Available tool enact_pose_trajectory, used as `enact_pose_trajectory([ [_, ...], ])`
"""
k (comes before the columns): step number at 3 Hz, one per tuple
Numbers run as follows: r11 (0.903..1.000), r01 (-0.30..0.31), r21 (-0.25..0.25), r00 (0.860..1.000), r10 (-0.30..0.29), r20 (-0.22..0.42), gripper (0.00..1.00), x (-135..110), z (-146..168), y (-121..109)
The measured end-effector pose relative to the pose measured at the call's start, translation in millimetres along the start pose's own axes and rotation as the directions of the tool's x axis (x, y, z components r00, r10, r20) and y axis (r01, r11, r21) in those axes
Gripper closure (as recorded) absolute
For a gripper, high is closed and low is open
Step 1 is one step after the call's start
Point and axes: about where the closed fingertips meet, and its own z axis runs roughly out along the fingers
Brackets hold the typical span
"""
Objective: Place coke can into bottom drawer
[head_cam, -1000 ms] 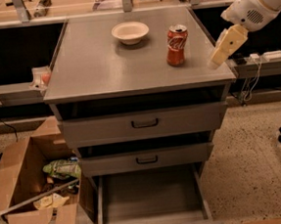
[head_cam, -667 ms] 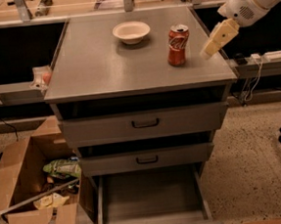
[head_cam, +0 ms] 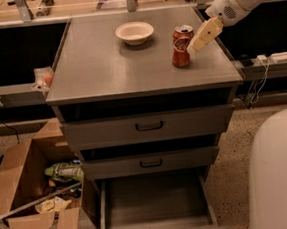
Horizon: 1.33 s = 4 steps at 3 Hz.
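The red coke can [head_cam: 181,46] stands upright on the grey cabinet top [head_cam: 104,64], towards its right side. My gripper [head_cam: 201,36] comes in from the upper right on a white arm, and its tan fingertip is right beside the can's upper right, at about the height of the can's top. The bottom drawer [head_cam: 156,205] is pulled open at the cabinet's foot, and its flat grey floor is bare.
A white bowl [head_cam: 134,32] sits on the cabinet top behind and left of the can. The two upper drawers [head_cam: 149,127] with black handles are shut. An open cardboard box [head_cam: 38,201] with rubbish stands on the floor at left. A white rounded robot body [head_cam: 279,175] fills the lower right.
My gripper has moved left towards the can, from well right of it to right beside it. The can has not moved.
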Motion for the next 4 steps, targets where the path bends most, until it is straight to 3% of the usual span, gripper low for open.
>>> enact_pose_trajectory([
  [1,0.9987,0.021,-0.047,1.000,-0.020,0.012,0.00,-16.4,24.3,4.0],
  [2,0.9954,0.014,-0.095,1.000,-0.013,0.007,0.00,-17.7,46.5,8.8],
  [3,0.9934,-0.016,-0.113,1.000,0.017,0.010,0.16,-8.6,59.6,5.6],
  [4,0.9929,-0.028,-0.116,0.999,0.031,0.026,0.40,-4.3,63.7,1.1],
])
